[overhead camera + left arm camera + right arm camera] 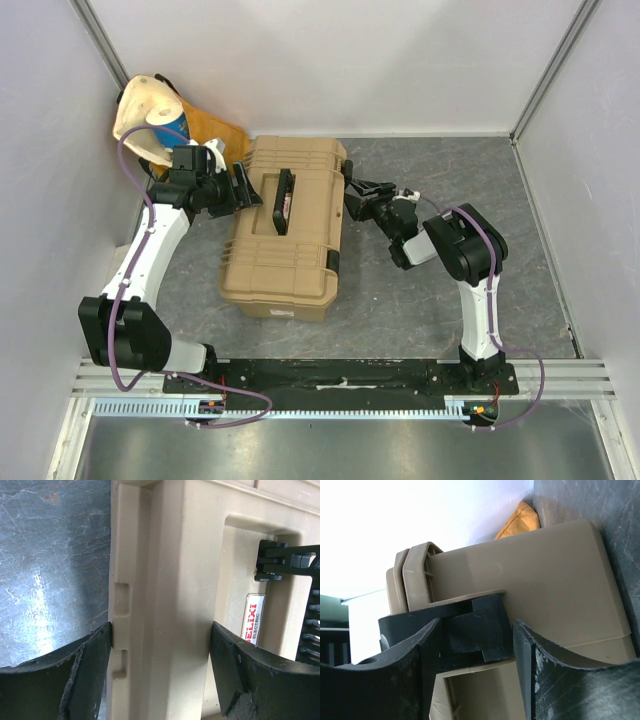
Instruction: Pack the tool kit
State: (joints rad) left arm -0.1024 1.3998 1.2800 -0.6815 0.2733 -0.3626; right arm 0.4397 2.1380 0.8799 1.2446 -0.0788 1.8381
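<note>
The toolbox [290, 250] lies shut between the two grippers, so the step in hand seems to be the last one — fastening the lid. No loose tool is in view; I judge that they are inside.

The right gripper [476, 630] is spread wide. Its fingers [555, 680] stand one on each side of a black latch [470, 617] on the box's side wall and do not squeeze it. Whether this latch is snapped home I cannot tell; the view is too close. The next move calls for pressing it flat against the wall.

The left gripper [160, 645] is closed on the lid's rim — one finger [70, 675] touches the box's outer edge, and the other presses on the wall of the recess where the handle [300, 560] lies. Beyond the left fingers, a cloth bag [215, 135] sits in the corner.
</note>
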